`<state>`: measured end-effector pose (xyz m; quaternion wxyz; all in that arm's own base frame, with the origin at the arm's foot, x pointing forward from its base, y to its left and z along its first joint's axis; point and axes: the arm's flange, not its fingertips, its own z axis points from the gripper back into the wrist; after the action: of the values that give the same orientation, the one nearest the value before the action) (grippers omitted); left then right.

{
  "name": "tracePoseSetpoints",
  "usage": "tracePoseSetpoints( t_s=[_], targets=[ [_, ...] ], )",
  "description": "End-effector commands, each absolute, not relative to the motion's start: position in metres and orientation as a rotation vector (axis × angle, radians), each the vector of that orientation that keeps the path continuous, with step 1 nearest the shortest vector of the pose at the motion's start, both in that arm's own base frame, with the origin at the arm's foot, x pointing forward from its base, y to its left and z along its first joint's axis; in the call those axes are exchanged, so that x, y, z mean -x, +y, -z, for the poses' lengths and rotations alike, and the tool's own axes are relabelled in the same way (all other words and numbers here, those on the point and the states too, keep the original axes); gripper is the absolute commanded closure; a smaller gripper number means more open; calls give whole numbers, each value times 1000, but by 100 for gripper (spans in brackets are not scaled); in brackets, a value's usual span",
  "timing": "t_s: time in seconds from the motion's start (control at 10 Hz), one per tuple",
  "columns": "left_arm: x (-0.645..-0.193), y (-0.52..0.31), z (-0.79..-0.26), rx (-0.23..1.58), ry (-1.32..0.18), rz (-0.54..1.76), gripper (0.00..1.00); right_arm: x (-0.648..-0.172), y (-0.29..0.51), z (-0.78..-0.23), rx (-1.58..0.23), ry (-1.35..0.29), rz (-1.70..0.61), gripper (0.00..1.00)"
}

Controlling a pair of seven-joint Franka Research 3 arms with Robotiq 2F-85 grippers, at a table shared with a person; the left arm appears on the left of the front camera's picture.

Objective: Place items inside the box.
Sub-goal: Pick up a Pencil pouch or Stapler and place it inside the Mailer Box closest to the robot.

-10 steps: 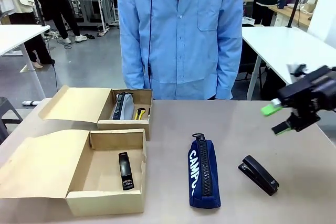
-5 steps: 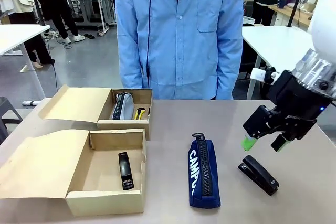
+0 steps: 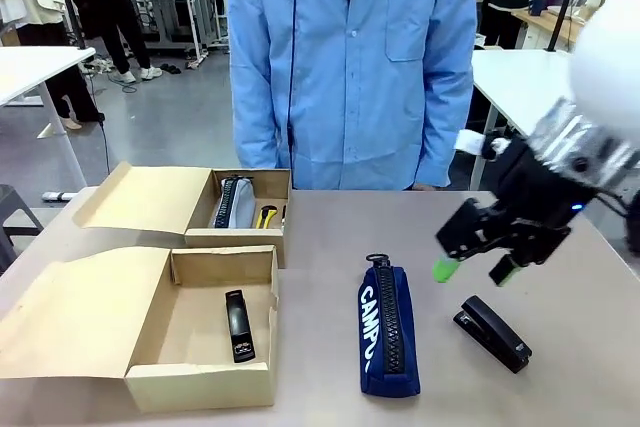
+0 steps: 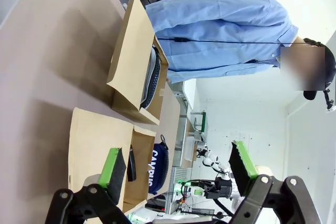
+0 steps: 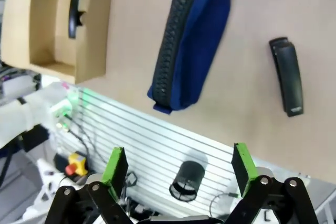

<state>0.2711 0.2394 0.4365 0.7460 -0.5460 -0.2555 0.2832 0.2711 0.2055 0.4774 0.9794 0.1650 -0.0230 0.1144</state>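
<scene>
Pick step, by my read: right end effector (image 3: 477, 270) is hovering above the desk (image 3: 330, 227), right of and slightly beyond the navy CAMPUS pencil case (image 3: 388, 330), jaws standing wide apart and gripping nothing. Loose black stapler (image 3: 492, 333) is lying right of the pencil case, close under the fingers, so it's looking like the likelier target, but the pencil case is equally reachable and I can't tell which. Near cardboard box (image 3: 200, 387) is sitting left of the pencil case, flap open, holding a boxed stapler (image 3: 238, 325); I'm reading it as the drop target. Far cardboard box (image 3: 235, 238), left of and beyond the pencil case, is holding a grey pouch (image 3: 234, 205) and a yellow-handled utility knife (image 3: 266, 215). Right arm is angling in from right of the pencil case, wrist pitched, fingers pointing down-left. Next move is calling for: descend, set the pads across the stapler's narrow body, close, lift, carry left over the pencil case into the near box. Left end effector (image 4: 177, 163) is standing apart too, empty, looking across both boxes toward the pencil case.
</scene>
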Motion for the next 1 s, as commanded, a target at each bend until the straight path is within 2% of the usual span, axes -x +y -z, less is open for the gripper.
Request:
tracePoseSetpoints(
  t_s=[0.0, 0.2, 0.3, 0.4, 0.5, 0.6, 0.7, 0.9],
  targets=[
    [-270, 239, -437, 1207, -583, -603, 0, -286, 240, -467, -220, -6, -201, 0],
    [-270, 239, -437, 1207, -583, -603, 0, -291, 227, -463, -241, 39, -173, 0],
    [-270, 239, -437, 1207, -583, -603, 0, -276, 186, -480, -509, 34, -264, 0],
    [-270, 239, -437, 1207, -583, -603, 0, -244, 149, -492, -534, 158, -424, 0],
    [-270, 239, -437, 1207, -583, -603, 0, -223, 114, -495, -418, 134, -254, 0],
    [-270, 239, -437, 1207, -583, -603, 0, -209, 81, -499, -410, 67, -127, 0],
    [-270, 239, -437, 1207, -583, -603, 0, -203, 58, -499, -452, 18, -101, 0],
    [-270, 239, -437, 1207, -583, -603, 0, -196, 24, -486, -534, 79, -198, 0]
  ],
)
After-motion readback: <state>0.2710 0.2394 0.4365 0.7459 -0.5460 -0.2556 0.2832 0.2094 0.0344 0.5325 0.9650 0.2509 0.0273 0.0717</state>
